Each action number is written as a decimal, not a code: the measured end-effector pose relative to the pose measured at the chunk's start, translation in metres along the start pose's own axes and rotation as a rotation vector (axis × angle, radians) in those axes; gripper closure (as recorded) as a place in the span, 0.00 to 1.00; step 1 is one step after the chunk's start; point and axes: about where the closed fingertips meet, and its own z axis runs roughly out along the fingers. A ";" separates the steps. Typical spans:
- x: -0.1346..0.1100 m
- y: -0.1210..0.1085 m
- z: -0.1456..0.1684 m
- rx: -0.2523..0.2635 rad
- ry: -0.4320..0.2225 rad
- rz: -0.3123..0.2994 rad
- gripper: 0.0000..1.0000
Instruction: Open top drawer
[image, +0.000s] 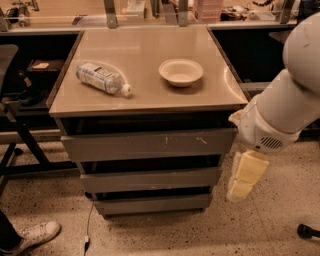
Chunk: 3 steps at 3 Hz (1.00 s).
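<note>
The top drawer (147, 145) is in the middle of the frame, right under the front edge of the desk (145, 45). It is a wide, flat grey front with a few small pale scratches on it. There is a dark gap between it and the desk top. Below it are two smaller grey drawers, a middle one (150, 179) and a bottom one (152, 204), each a bit narrower than the one above.

The tool (244, 175) is in the lower right of the frame. It is pale yellow and hangs down from a big white arm (295, 95) that comes in from the upper right. It is just beside the right end of the drawers, about level with the middle one, and it is not touching the top drawer. I cannot tell if the tool is wide or narrow.

On the desk, a plastic bottle (102, 78) lies on its side at the left, with its white cap pointing to the right. A small pale bowl (181, 72) sits upright to the right of it, apart from the bottle.

A white shoe (32, 236) is on the speckled floor (250, 230) in the lower left corner.
</note>
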 end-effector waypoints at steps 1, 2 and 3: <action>-0.012 -0.002 0.051 -0.039 -0.016 -0.009 0.00; -0.012 -0.003 0.055 -0.039 -0.020 -0.008 0.00; -0.011 -0.006 0.069 -0.031 -0.039 0.026 0.00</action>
